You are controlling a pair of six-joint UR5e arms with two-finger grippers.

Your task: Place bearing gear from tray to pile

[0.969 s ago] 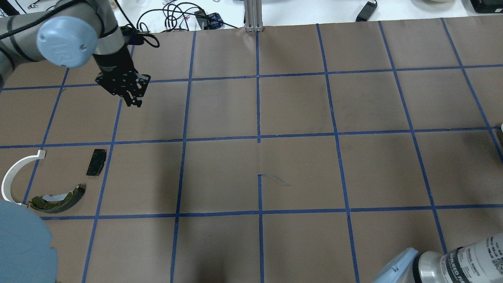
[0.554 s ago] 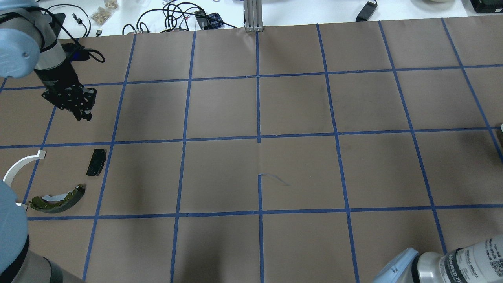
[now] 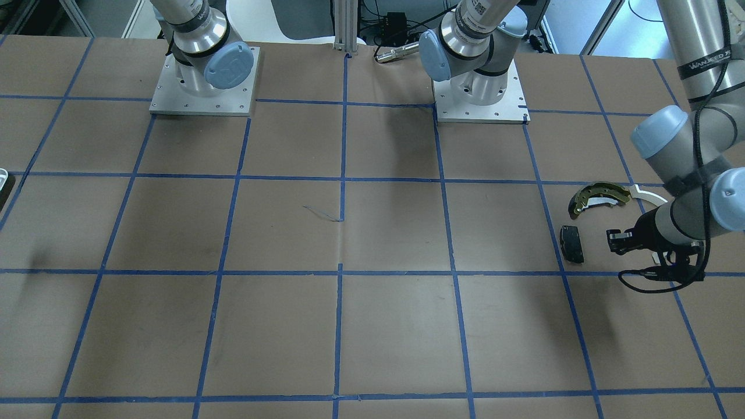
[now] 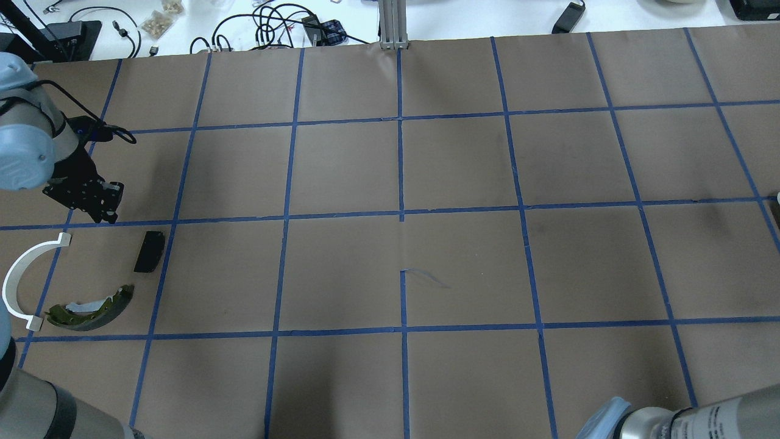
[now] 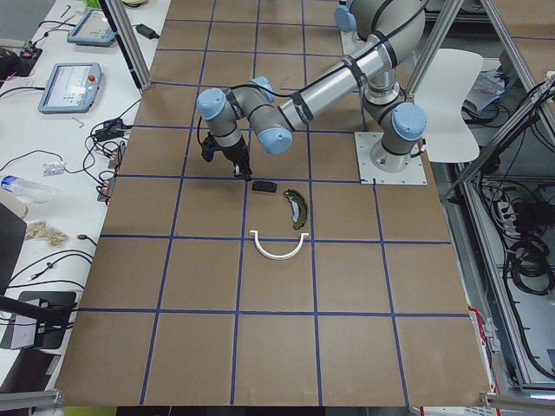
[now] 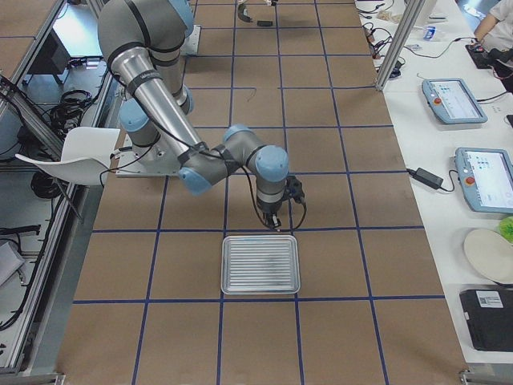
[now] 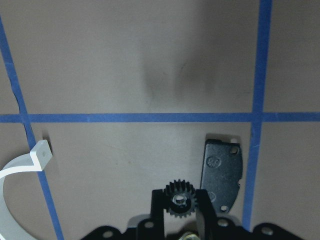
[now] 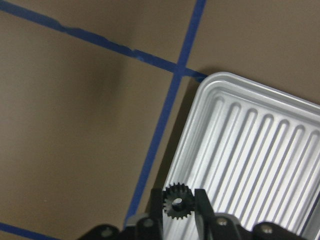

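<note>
1. Left wrist-mounted view: the left gripper (image 7: 180,201) has bare brown paper table (image 7: 125,60) ahead of it, crossed by blue tape lines (image 7: 125,118). A dark grey rectangular pad (image 7: 223,175) sits just right of its fingers, and a long white plastic arc (image 7: 20,169) is well off to its left.
2. It's clamped on a small black toothed bearing gear (image 7: 180,197), hub hole facing the camera.
3. The right gripper (image 8: 176,204) pinches a second black toothed gear (image 8: 175,200) over the corner of a ribbed silver metal tray (image 8: 260,150), with bare paper to its left.
4. The arc is cut off at the frame edge. The olive-gold curved brake shoe (image 4: 91,303) only shows in the overhead, front and left views.
</note>
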